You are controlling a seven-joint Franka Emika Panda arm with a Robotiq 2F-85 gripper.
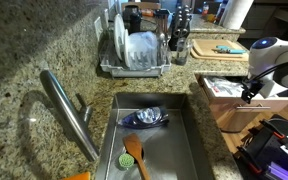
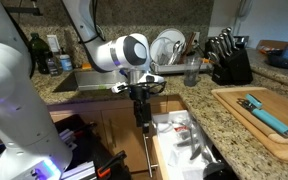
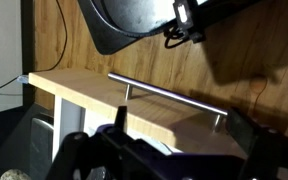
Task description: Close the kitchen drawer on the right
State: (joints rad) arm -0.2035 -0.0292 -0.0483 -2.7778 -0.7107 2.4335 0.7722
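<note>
The kitchen drawer (image 2: 180,143) stands pulled out under the granite counter, with a white interior holding pale flat items. It also shows in an exterior view (image 1: 224,92) to the right of the sink. In the wrist view its light-brown wooden front (image 3: 94,95) carries a steel bar handle (image 3: 169,96). My gripper (image 2: 141,117) hangs just in front of the drawer front. It is open and empty. In the wrist view its two fingers (image 3: 184,135) are wide apart, close to the front and just below the handle, with the handle between their lines.
A steel sink (image 1: 194,140) holds a blue bottle (image 1: 146,118) and an orange spatula (image 1: 134,153), with a faucet (image 1: 69,110) beside it. A dish rack (image 1: 134,55), a knife block (image 2: 229,65) and a cutting board (image 2: 259,118) stand on the counter. Dark equipment (image 1: 274,150) sits below the drawer.
</note>
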